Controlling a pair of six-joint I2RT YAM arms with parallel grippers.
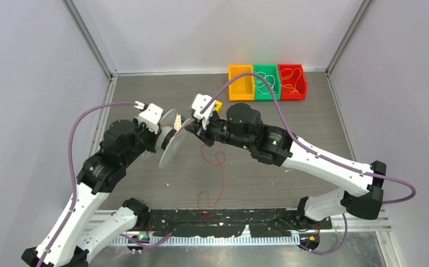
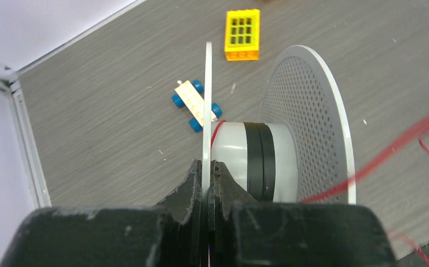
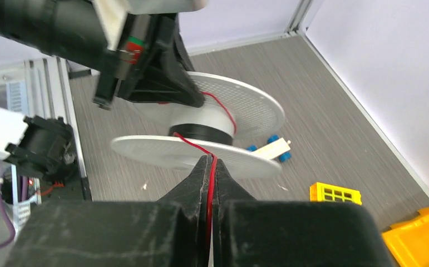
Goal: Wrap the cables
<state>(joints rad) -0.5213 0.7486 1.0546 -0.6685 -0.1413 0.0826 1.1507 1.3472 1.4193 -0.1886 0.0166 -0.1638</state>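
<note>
A white spool (image 1: 170, 143) with two perforated flanges hangs above the table between both arms. My left gripper (image 2: 207, 164) is shut on the edge of its thin near flange (image 2: 207, 94), beside the hub (image 2: 240, 153). The thin red cable (image 3: 192, 144) runs off the hub (image 3: 201, 129) straight into my right gripper (image 3: 211, 161), which is shut on it just under the lower flange (image 3: 162, 149). From there the cable (image 1: 223, 177) drops in loose loops onto the table. In the left wrist view the cable (image 2: 390, 151) crosses as a blurred red streak.
A white toy car with blue wheels (image 2: 195, 105) and a yellow brick (image 2: 242, 34) lie on the table under the spool. An empty orange bin, and green (image 1: 266, 82) and red (image 1: 291, 81) bins holding thin wires stand at the back. A black rail (image 1: 228, 218) runs along the near edge.
</note>
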